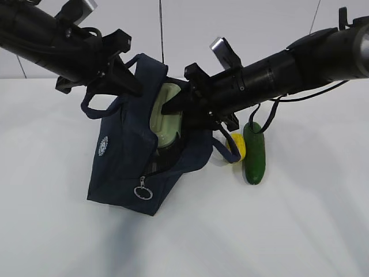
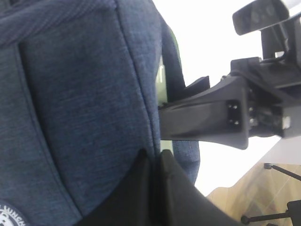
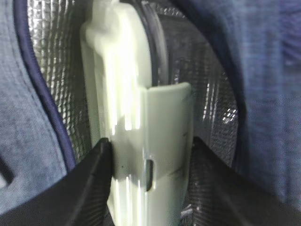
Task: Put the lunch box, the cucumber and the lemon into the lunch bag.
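The navy lunch bag (image 1: pixel 124 167) stands open at the table's centre-left. The lunch box (image 1: pixel 167 124), pale green lid showing, stands on edge partly inside the bag's opening. My right gripper (image 1: pixel 171 107) is shut on the lunch box; in the right wrist view my right gripper (image 3: pixel 150 150) clamps the lunch box (image 3: pixel 127 94) against the bag's silver lining (image 3: pixel 51 70). My left gripper (image 1: pixel 135 86) is shut on the bag's top edge; in the left wrist view my left gripper (image 2: pixel 155 162) pinches the lunch bag's (image 2: pixel 80 94) fabric. The lemon (image 1: pixel 237 145) and cucumber (image 1: pixel 253 154) lie on the table right of the bag.
The white table (image 1: pixel 300 231) extends in front and to the right. One bag handle (image 1: pixel 92 107) loops out to the left; another handle (image 1: pixel 226 151) hangs by the lemon. The zipper's ring pull (image 1: pixel 143 192) hangs at the bag's front corner. The right arm (image 2: pixel 221 117) shows in the left wrist view.
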You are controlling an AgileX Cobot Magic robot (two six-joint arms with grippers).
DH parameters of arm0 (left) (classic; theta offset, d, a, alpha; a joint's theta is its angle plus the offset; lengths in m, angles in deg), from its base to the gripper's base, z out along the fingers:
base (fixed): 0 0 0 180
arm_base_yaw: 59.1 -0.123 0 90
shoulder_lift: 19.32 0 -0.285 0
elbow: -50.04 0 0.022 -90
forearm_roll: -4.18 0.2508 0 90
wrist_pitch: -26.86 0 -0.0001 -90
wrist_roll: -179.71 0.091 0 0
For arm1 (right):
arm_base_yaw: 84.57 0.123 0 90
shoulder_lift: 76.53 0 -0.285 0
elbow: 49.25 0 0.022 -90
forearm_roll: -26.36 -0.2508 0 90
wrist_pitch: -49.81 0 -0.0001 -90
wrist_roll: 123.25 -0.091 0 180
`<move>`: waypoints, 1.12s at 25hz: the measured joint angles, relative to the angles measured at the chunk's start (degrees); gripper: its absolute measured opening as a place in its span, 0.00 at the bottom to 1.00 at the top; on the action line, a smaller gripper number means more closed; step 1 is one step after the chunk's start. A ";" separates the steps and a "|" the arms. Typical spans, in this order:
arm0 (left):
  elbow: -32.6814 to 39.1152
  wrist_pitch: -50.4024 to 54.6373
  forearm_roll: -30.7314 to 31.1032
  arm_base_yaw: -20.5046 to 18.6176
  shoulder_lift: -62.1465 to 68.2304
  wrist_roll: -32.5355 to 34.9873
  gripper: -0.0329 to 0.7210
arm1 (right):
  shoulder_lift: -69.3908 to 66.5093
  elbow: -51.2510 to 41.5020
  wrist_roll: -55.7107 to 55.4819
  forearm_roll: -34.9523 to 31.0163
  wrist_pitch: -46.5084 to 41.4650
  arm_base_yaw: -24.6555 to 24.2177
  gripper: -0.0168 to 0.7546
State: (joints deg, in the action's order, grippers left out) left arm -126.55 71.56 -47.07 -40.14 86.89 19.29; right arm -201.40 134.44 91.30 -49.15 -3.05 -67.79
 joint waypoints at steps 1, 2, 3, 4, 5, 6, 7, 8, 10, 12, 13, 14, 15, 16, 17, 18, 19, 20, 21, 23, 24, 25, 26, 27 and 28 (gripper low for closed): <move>0.00 0.00 0.00 0.00 0.00 0.00 0.04 | 0.00 0.00 0.32 0.00 0.73 0.36 0.50; 0.00 0.00 -0.03 0.00 0.00 0.00 0.04 | 0.00 0.00 0.63 -0.02 1.29 0.62 0.50; 0.00 0.10 -0.03 0.00 0.00 0.00 0.04 | -0.21 0.00 0.89 -0.26 1.54 0.75 0.50; 0.00 0.23 -0.03 0.00 0.00 0.00 0.04 | -0.53 0.00 1.03 -0.64 1.67 0.87 0.50; 0.00 0.36 -0.03 0.00 0.00 0.00 0.04 | -0.87 0.00 1.17 -1.12 1.67 0.95 0.50; 0.00 0.49 -0.13 0.00 0.00 0.00 0.04 | -1.54 0.00 1.27 -1.55 1.54 1.00 0.50; 0.00 0.49 -0.26 0.00 0.00 0.00 0.04 | -2.30 0.08 1.27 -2.09 1.05 1.09 0.50; 0.00 0.49 -0.37 0.00 0.00 0.00 0.04 | -3.17 0.08 1.39 -2.72 0.39 1.09 0.50; 0.00 0.59 -0.87 0.00 0.00 0.00 0.04 | -4.73 0.08 2.11 -4.18 -0.71 1.29 0.50; 0.00 0.70 -1.27 0.00 0.00 0.00 0.04 | -5.95 0.08 3.56 -6.16 -1.74 1.53 0.50; 0.00 0.72 -1.35 0.00 0.00 0.00 0.04 | -6.25 0.08 4.34 -7.29 -2.03 1.67 0.50; 0.00 0.81 -1.35 0.00 0.00 0.00 0.04 | -6.63 0.08 5.29 -8.69 -2.62 1.72 0.50; 0.00 0.81 -1.35 0.00 0.00 0.00 0.04 | -6.83 0.08 6.29 -10.31 -3.19 1.82 0.50; 0.00 0.81 -1.35 0.00 0.00 0.00 0.04 | -6.81 0.08 7.30 -11.60 -3.45 1.82 0.50; 0.00 0.81 -1.35 0.00 0.00 0.00 0.04 | -6.89 0.08 8.10 -12.29 -3.57 1.82 0.50; 0.00 0.81 -1.35 0.00 0.00 0.00 0.04 | -6.89 0.08 8.94 -12.73 -3.57 1.82 0.50; 0.00 0.81 -1.35 0.00 0.00 0.00 0.04 | -6.89 0.08 9.39 -13.09 -3.57 1.82 0.50; 0.00 0.81 -1.49 0.00 0.00 0.00 0.04 | -6.94 0.08 9.64 -13.20 -3.68 1.82 0.50; 0.00 0.81 -1.73 0.00 0.00 0.00 0.04 | -6.94 0.08 9.87 -13.32 -3.69 1.82 0.50; 0.00 0.94 -2.25 0.00 0.00 0.00 0.04 | -6.94 0.08 10.44 -13.32 -3.69 1.82 0.50; 0.00 1.19 -2.58 0.00 0.00 0.00 0.04 | -6.94 0.08 10.96 -13.40 -3.69 1.82 0.50; 0.00 1.46 -2.88 0.00 0.00 0.00 0.04 | -6.94 0.08 11.56 -13.40 -3.69 1.82 0.50; 0.00 1.59 -3.28 0.00 0.00 0.00 0.04 | -6.94 0.08 12.14 -13.55 -3.78 1.82 0.50; 0.00 1.75 -3.53 0.00 0.00 0.00 0.04 | -6.94 0.08 12.36 -13.55 -3.78 1.82 0.50; 0.00 1.85 -3.80 0.00 0.00 0.00 0.04 | -7.02 0.08 12.64 -13.66 -3.78 1.82 0.50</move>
State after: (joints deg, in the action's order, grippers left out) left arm -126.55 73.41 -50.87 -40.14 86.89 19.29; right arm -208.43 134.52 103.94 -62.81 -6.83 -65.97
